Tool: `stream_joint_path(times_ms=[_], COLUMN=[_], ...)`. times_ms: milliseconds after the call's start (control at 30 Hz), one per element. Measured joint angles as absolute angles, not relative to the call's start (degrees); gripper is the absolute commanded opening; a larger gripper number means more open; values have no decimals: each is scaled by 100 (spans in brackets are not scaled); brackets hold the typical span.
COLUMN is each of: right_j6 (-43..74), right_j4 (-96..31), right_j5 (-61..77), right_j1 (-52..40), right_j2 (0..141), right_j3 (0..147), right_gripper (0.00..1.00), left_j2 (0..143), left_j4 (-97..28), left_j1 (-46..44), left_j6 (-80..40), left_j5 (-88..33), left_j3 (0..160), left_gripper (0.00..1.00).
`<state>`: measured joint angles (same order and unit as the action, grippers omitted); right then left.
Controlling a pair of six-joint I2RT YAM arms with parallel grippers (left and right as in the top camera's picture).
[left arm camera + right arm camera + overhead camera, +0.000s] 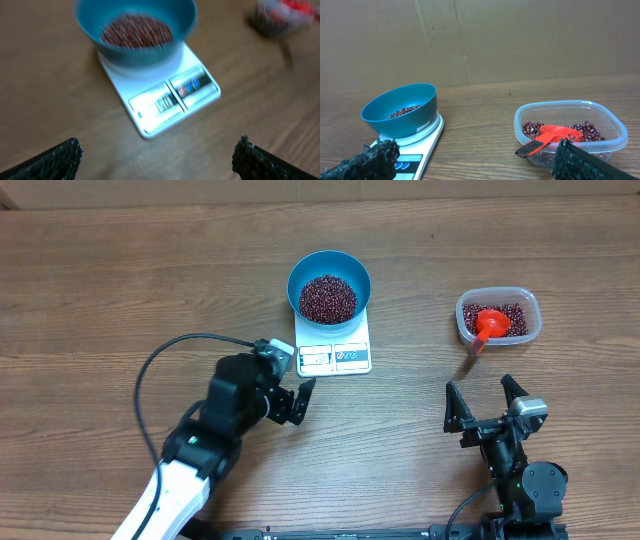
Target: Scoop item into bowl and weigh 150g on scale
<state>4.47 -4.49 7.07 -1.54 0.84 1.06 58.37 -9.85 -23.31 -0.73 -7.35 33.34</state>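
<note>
Currently left tool (157,159) and right tool (478,386) both stand apart, empty. Dark red-brown beans (328,298) heaped in round blue plastic bowl (293,285) atop flat white scale (335,358); I'd read the display (162,102), then add tiny scoops.

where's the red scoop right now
In the overhead view the red scoop lies in the clear tub on the right side, just beyond the open right gripper.
</note>
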Motion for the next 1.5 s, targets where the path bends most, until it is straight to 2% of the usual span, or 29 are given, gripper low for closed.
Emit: stream_joint_path(times_ms=[267, 600, 933, 1033, 1167, 1500], right_j6=[447, 447, 447, 445, 449, 447], right_j4=[-449, -449, -449, -449, -449, -449], right_j5=[707, 707, 709, 707, 709, 709], right_j1=[-154, -156, -154, -154, -156, -154], right_j2=[84, 84, 84, 84, 84, 84], right_j3=[106, 106, 106, 106, 106, 106], right_gripper=[100, 100, 100, 100, 100, 100], left_j2=[4038, 1699, 390, 128, 91, 84], left_j4=[-790, 97, 322, 54, -414, -432], left_j1=[-1020, 56, 193, 193, 193, 193], left_j6=[-73, 370, 690, 770, 794, 794], left_j5=[-851, -1184, -851, -690, -475, -355], left_j3=[3096, 1531, 292, 93, 64, 60], left_gripper=[100, 99, 99, 100, 100, 100])
